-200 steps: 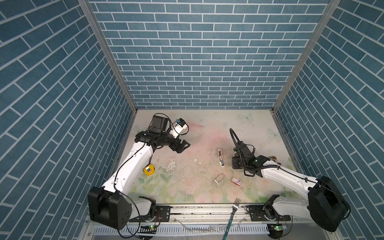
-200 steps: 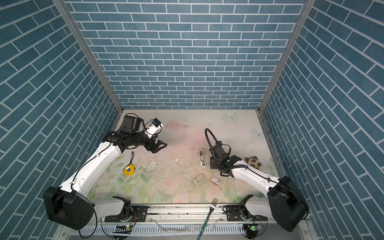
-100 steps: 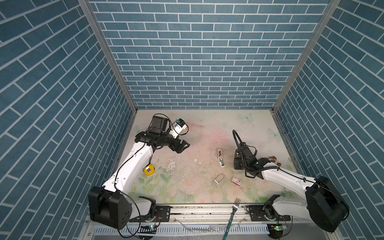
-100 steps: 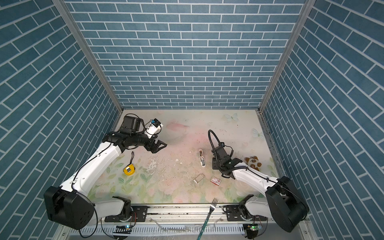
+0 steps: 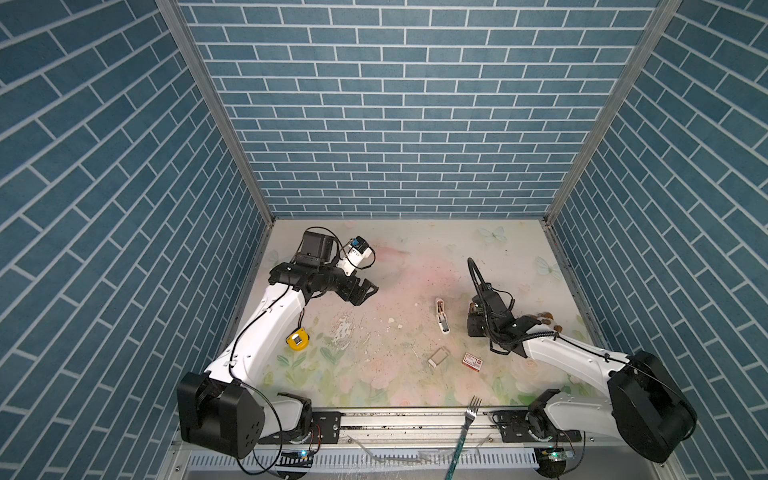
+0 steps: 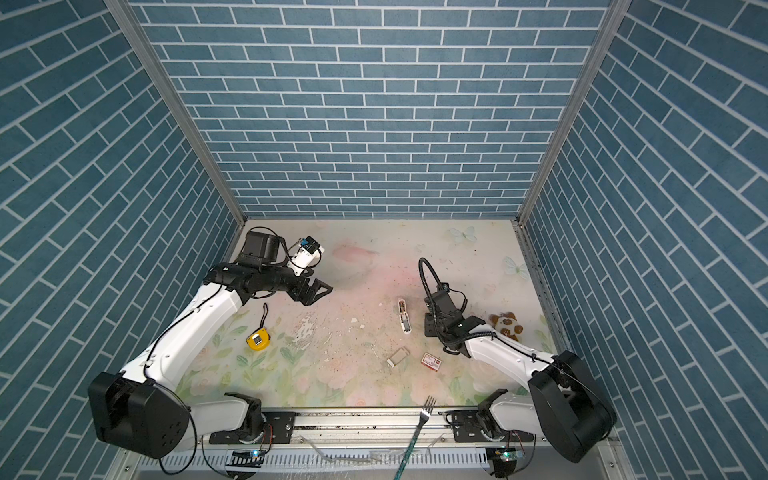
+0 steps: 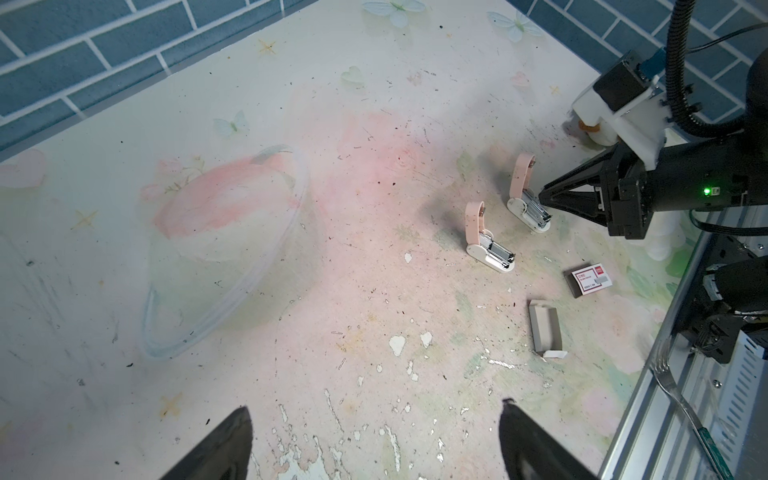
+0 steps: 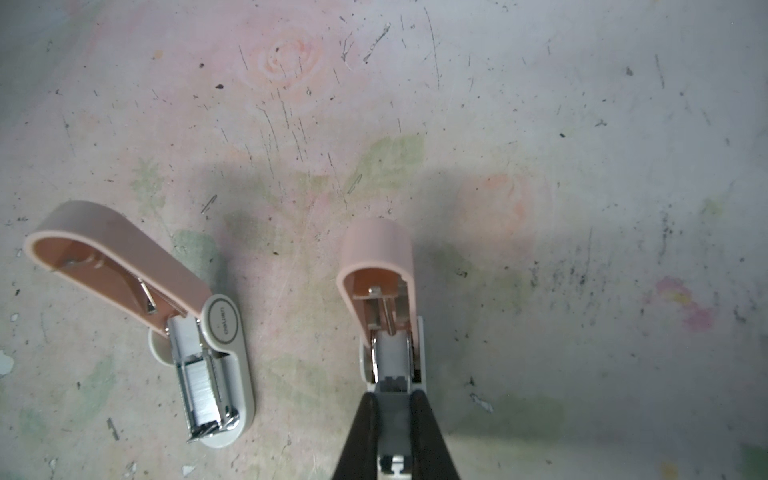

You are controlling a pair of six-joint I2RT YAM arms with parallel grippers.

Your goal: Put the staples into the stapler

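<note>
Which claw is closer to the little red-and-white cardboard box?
Right. The right gripper, shut on a strip of staples over a pink-lidded stapler, sits just beyond the red-and-white box; the open left gripper hangs far off to its left.

Left hand (image 7: pixel 374 406) hovers raised, jaws wide; right hand (image 8: pixel 392 397) low, jaws nearly together.

Floral table (image 5: pixel 415 266) with staplers (image 7: pixel 491 250), box (image 5: pixel 473 361), tray (image 5: pixel 439 356), tape measure (image 5: pixel 297 338)
</note>
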